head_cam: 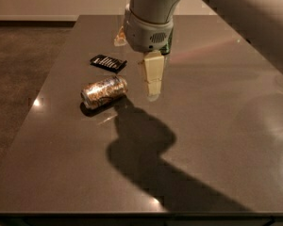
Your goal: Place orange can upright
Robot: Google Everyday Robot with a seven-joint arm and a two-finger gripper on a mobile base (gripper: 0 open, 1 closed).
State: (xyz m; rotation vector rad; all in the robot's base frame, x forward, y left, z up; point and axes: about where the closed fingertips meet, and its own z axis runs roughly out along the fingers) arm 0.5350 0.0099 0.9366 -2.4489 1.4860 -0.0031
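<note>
The orange can (104,92), with a mottled orange-brown and silver label, lies on its side on the dark table (212,126), left of centre, its silver top facing left. My gripper (151,92) hangs pointing down just right of the can, a short gap away, with its tip well above the tabletop. It holds nothing that I can see.
A flat black object (108,63) lies behind the can. A small tan item (120,36) sits at the back, partly hidden by my wrist. The table's left edge (47,93) drops to the floor. My arm's shadow (141,145) falls across the middle of the table.
</note>
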